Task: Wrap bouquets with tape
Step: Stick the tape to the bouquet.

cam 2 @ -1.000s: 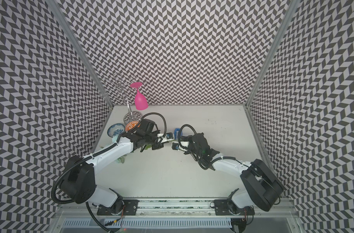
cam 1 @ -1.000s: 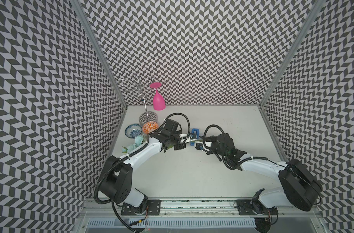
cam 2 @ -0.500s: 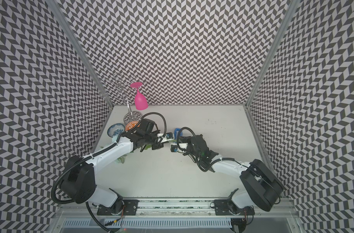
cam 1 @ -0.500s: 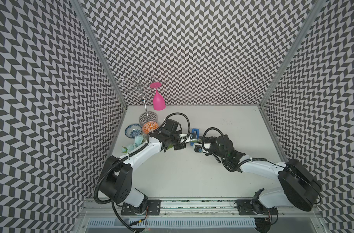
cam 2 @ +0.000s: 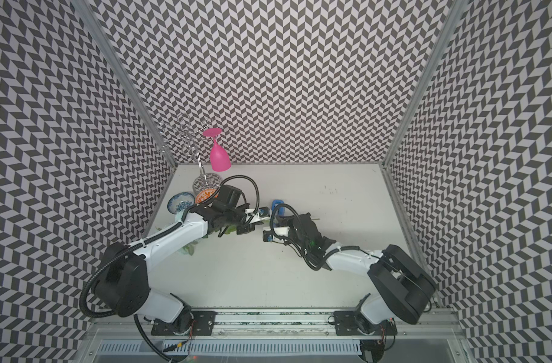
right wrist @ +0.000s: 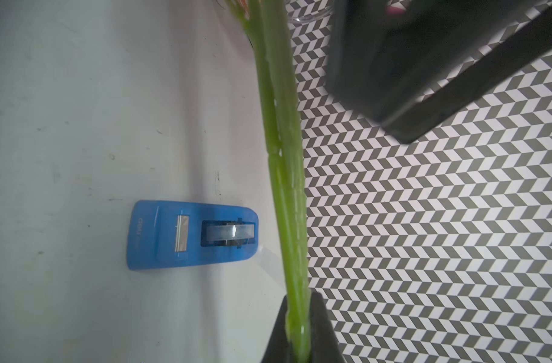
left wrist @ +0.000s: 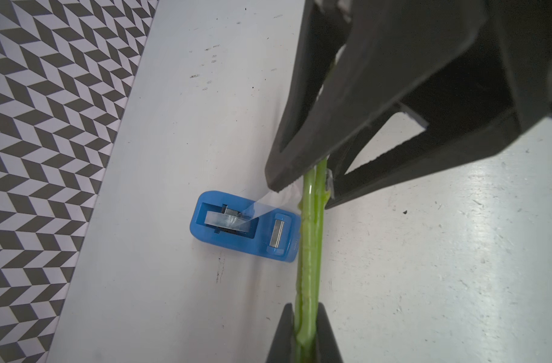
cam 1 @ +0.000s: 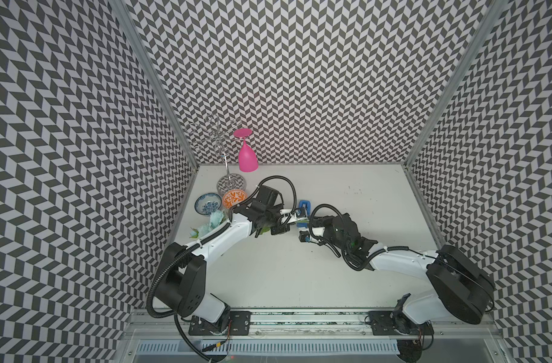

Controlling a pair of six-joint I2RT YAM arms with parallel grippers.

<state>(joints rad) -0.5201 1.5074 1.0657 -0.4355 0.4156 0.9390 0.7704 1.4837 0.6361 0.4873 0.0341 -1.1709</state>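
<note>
Left gripper [left wrist: 304,341] jaws pinch the stems [left wrist: 309,251] of the bouquet [cam 1: 210,221], blooms lying near the desk's [cam 1: 299,270] left edge. Right gripper [right wrist: 299,339] jaws pinch the same stems further along. Tape dispenser [left wrist: 244,226] sits on the desk just beside the stems, toward the back; a clear strip [left wrist: 262,206] runs from its roll up to the stems.

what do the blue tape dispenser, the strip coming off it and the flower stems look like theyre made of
Blue tape dispenser: glossy moulded plastic, likely; smooth rounded edges, a small metal-looking cutter plate.
Strip: thin clear film; the table shows through it.
Flower stems: seemingly waxy green plastic, uniform with ridged seams, so probably artificial. Both pincers close on them.
</note>
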